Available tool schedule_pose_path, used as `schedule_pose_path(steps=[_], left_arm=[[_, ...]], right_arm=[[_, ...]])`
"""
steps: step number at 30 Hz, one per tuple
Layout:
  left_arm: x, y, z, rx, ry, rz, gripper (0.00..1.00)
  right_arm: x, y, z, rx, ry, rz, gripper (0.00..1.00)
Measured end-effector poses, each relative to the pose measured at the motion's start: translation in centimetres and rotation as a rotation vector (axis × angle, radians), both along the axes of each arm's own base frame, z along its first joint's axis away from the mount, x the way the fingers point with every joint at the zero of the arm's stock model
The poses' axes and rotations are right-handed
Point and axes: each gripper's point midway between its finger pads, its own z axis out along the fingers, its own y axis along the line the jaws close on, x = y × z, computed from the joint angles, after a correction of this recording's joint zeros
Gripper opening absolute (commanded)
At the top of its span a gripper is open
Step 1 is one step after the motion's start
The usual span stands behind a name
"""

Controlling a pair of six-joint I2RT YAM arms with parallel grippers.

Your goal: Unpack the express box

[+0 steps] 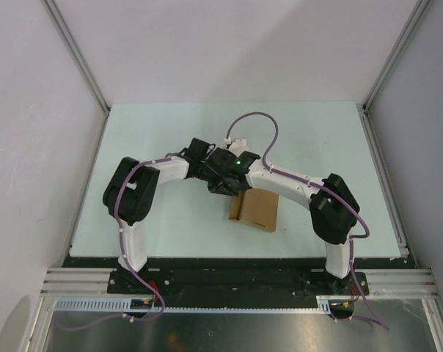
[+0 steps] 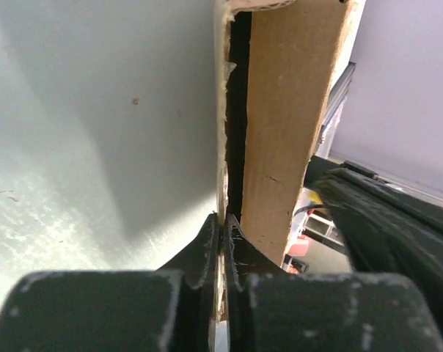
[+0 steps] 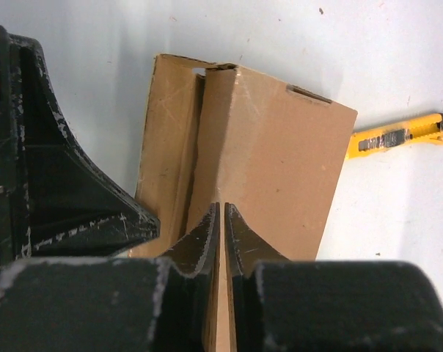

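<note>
Two arms meet over the express box [image 1: 257, 210], which lies on the tabletop [image 1: 170, 132] near the middle. The left pincer [image 2: 221, 235] is pinched on its thin flap edge. The right pincer [image 3: 220, 220] is closed on nothing, just above the box. Pulling too hard could rip the card, or it could slip out.
</note>
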Motion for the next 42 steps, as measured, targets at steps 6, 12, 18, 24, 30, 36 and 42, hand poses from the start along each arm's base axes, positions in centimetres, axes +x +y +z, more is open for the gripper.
schedule_pose_path(steps=[6, 12, 18, 24, 30, 36, 42], left_arm=[[0.2, 0.2, -0.7, 0.024, 0.002, 0.013, 0.00], [0.2, 0.2, -0.7, 0.024, 0.002, 0.015, 0.00], [0.2, 0.2, -0.6, 0.020, 0.004, 0.012, 0.00], [0.2, 0.2, -0.5, 0.016, 0.003, 0.010, 0.00], [0.3, 0.3, -0.3, 0.012, -0.001, 0.012, 0.00], [0.9, 1.2, -0.4, 0.014, 0.003, 0.040, 0.00], [1.0, 1.9, -0.8, 0.016, 0.019, 0.056, 0.00]], right_arm=[[-0.1, -0.8, 1.4, 0.027, -0.018, -0.010, 0.18], [-0.2, -1.4, 2.6, 0.044, -0.037, -0.005, 0.49], [-0.3, -0.4, 2.3, 0.049, -0.037, 0.025, 0.58], [-0.7, 0.3, 0.1, 0.007, -0.002, 0.039, 0.58], [-0.9, 0.1, -0.9, -0.019, 0.018, 0.038, 0.54], [-1.2, -0.9, -2.2, -0.027, 0.036, 0.015, 0.52], [-1.3, -1.2, -1.3, 0.035, 0.018, -0.011, 0.51]])
